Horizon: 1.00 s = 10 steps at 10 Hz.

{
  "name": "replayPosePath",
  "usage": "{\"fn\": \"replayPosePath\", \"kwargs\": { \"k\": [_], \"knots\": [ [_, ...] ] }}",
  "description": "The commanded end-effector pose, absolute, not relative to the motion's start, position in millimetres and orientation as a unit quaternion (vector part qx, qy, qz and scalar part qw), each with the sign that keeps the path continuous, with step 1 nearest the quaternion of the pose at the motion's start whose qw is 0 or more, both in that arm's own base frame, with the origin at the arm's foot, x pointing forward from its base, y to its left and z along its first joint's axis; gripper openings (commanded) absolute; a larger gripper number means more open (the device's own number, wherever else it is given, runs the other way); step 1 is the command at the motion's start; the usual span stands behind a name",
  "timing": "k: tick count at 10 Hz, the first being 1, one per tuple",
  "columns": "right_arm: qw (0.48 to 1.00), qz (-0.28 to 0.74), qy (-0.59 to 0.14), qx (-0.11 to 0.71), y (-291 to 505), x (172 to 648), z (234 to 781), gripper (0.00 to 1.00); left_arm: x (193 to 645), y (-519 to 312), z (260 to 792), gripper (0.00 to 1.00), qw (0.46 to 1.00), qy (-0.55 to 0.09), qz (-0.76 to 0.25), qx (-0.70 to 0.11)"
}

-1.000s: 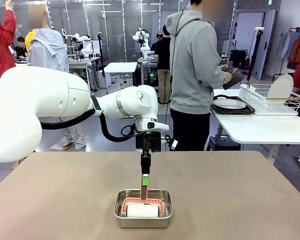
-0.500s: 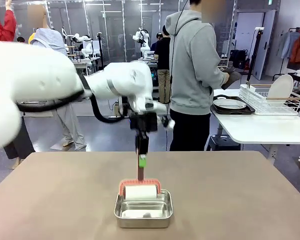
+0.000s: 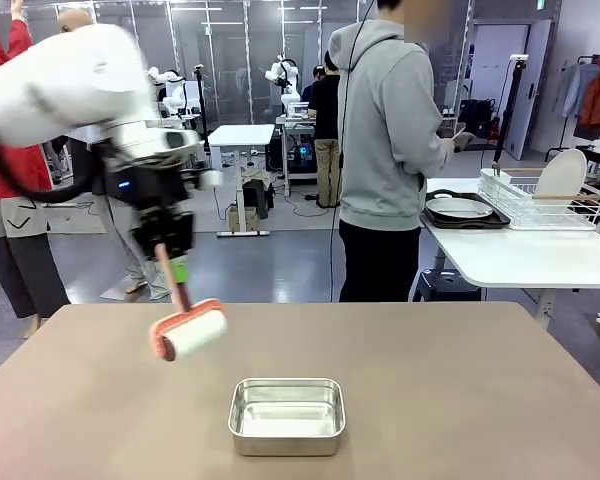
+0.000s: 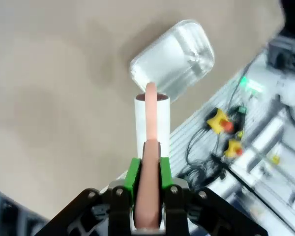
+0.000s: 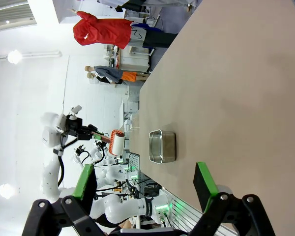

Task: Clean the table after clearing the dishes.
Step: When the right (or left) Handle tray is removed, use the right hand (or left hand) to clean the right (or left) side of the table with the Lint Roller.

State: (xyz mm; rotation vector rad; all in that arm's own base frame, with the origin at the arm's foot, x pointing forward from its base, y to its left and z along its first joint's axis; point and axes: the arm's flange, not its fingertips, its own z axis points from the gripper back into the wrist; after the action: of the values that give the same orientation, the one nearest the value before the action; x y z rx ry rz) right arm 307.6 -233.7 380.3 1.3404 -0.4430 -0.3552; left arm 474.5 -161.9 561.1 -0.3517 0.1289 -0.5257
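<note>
Left claw [image 3: 180,272] gripped the pink-handled roller [image 3: 190,335] above the worktop [image 3: 460,380], left of the steel pan [image 3: 286,415], while right claw [image 5: 143,177] gaped open.

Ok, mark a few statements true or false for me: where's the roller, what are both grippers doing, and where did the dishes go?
1. The left gripper is shut on the roller by its pink handle. True.
2. The roller lies in the steel pan. False: it hangs above the table, left of the pan.
3. The right gripper is shut on a cloth. False: its jaws stand wide open, holding nothing.
4. A plate sits on a dark tray on the white table. True.
</note>
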Motion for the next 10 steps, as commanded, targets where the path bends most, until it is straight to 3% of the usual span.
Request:
{"fn": "replayPosePath", "kwargs": {
  "k": [1,2,4,5,8,9,10],
  "knots": [
    [0.742,-0.163,-0.208,0.616,-231.9,307.3,384.0,1.00,447.4,-117.1,523.6,0.00,0.981,-0.043,-0.042,-0.185],
    [0.742,-0.163,-0.208,0.616,-231.9,307.3,384.0,1.00,450.5,-97.0,505.6,0.00,0.978,-0.074,0.003,-0.195],
    [0.742,-0.163,-0.208,0.616,-231.9,307.3,384.0,1.00,468.3,-84.0,475.5,0.00,0.967,-0.120,-0.034,-0.224],
    [0.742,-0.163,-0.208,0.616,-231.9,307.3,384.0,1.00,461.9,-64.7,507.4,0.00,0.976,-0.039,-0.041,-0.209],
    [0.742,-0.163,-0.208,0.616,-231.9,307.3,384.0,1.00,461.9,-64.7,507.4,0.00,0.976,-0.039,-0.041,-0.209],
    [0.742,-0.163,-0.208,0.616,-231.9,307.3,384.0,1.00,462.2,-66.5,493.1,0.21,0.975,-0.055,-0.030,-0.214],
    [0.742,-0.163,-0.208,0.616,-231.9,307.3,384.0,1.00,482.1,-67.4,485.6,0.21,0.965,-0.025,-0.045,-0.255]
  ]
}}
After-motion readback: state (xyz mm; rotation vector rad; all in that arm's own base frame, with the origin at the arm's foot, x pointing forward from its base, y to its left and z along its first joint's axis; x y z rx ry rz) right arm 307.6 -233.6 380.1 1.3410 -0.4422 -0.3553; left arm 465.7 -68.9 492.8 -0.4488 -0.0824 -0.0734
